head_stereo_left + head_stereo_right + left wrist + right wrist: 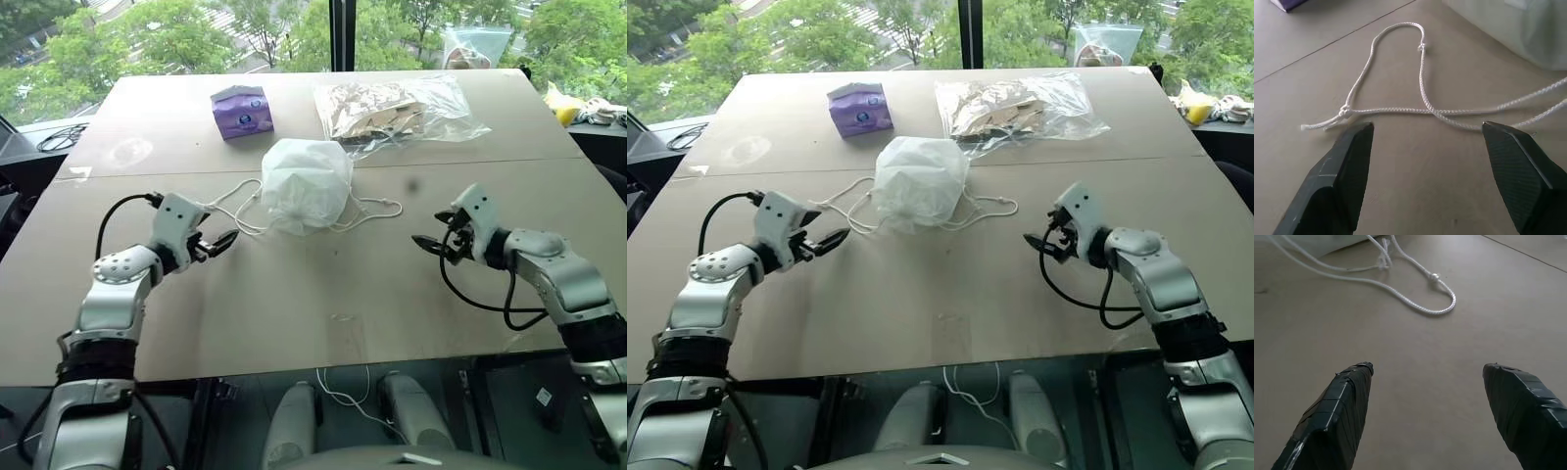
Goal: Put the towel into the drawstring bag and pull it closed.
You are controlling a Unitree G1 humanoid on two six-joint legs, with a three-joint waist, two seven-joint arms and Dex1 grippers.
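Observation:
The white drawstring bag lies bulging in the middle of the table, its mouth gathered towards me. The towel is hidden. White cord loops trail out from both sides of the bag. My left gripper hovers just left of the bag, open, its fingers either side of the left cord loop without touching it. My right gripper is open to the right of the bag, a short way from the right cord loop, with nothing between its fingers.
A purple tissue pack sits behind the bag to the left. Behind it to the right lies a clear plastic bag with brown contents. The table's front edge runs close under both arms.

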